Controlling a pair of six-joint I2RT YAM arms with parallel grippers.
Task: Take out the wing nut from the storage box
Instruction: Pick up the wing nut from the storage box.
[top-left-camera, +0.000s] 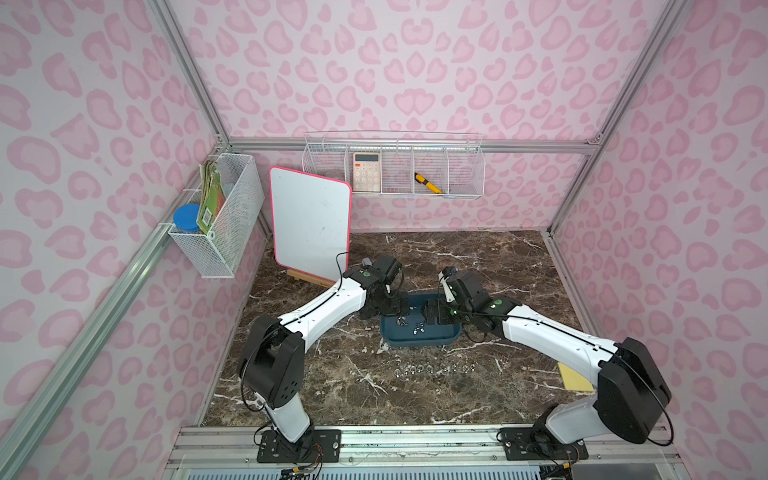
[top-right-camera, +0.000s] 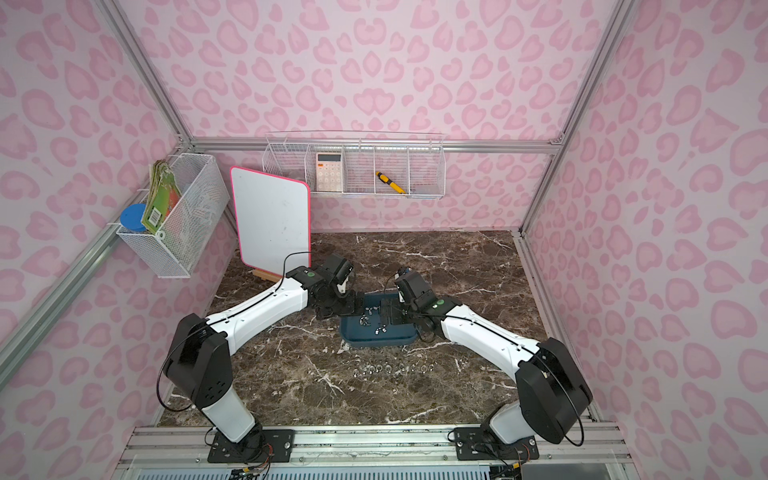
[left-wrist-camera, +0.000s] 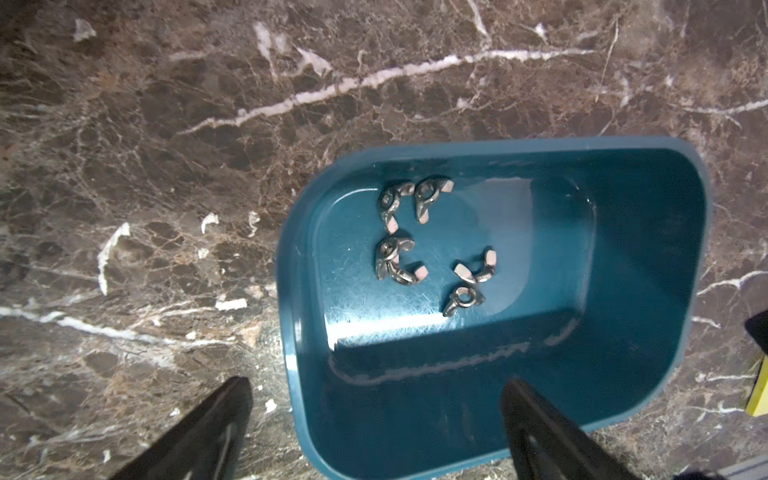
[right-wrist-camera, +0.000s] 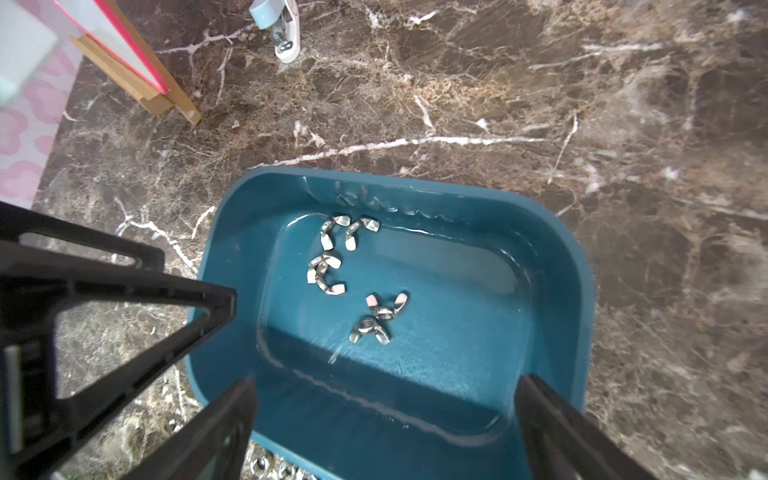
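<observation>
The teal-blue storage box (top-left-camera: 419, 341) (top-right-camera: 376, 338) sits mid-table between both arms. Several silver wing nuts lie loose on its floor, among them a pair (left-wrist-camera: 432, 195) near one end and another (right-wrist-camera: 370, 328) nearer the middle. My left gripper (left-wrist-camera: 376, 384) (top-left-camera: 401, 309) hangs open above the box's left end, one finger outside the rim (left-wrist-camera: 291, 291) and one over the inside. Over the right part of the box (right-wrist-camera: 582, 291), my right gripper (right-wrist-camera: 386, 381) (top-left-camera: 434, 311) is open too. Neither holds anything.
A row of wing nuts (top-left-camera: 434, 368) lies on the marble in front of the box. A pink-edged whiteboard (top-left-camera: 311, 224) on a wooden stand is at the back left, a small white stapler-like thing (right-wrist-camera: 282, 33) behind the box, and a yellow pad (top-left-camera: 575, 378) under the right arm.
</observation>
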